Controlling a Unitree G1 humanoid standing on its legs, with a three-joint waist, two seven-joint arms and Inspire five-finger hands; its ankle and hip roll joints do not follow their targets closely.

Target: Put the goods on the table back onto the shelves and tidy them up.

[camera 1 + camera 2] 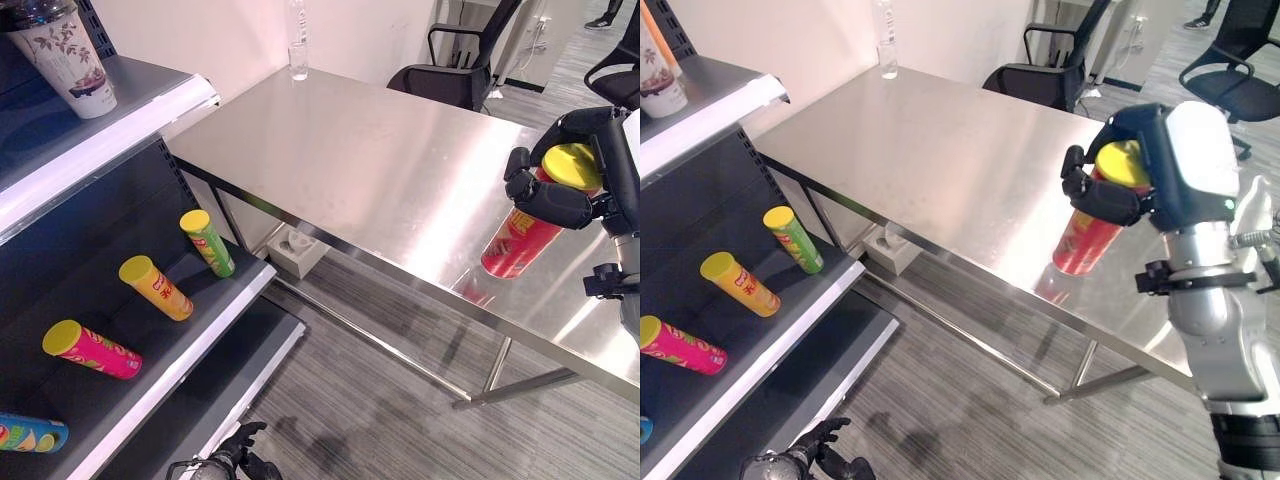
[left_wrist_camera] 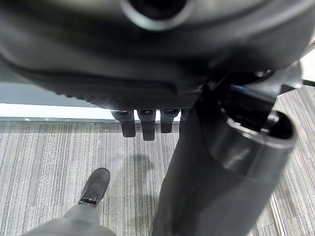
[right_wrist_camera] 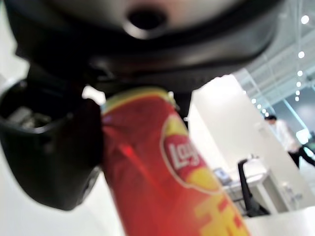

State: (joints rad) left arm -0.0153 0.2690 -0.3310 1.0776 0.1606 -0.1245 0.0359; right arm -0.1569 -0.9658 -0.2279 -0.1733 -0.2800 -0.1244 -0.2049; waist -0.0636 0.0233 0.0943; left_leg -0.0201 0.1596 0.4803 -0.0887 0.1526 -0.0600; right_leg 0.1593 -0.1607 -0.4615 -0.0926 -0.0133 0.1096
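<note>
Dark right hand [image 1: 1110,195] is clamped around a red cylindrical chip can with a yellow lid [image 1: 1092,232], held tilted above the steel table [image 1: 380,170]. Left hand [image 1: 235,455] hangs low over the floor, fingers relaxed, beside the dark shelf [image 1: 215,310].
</note>
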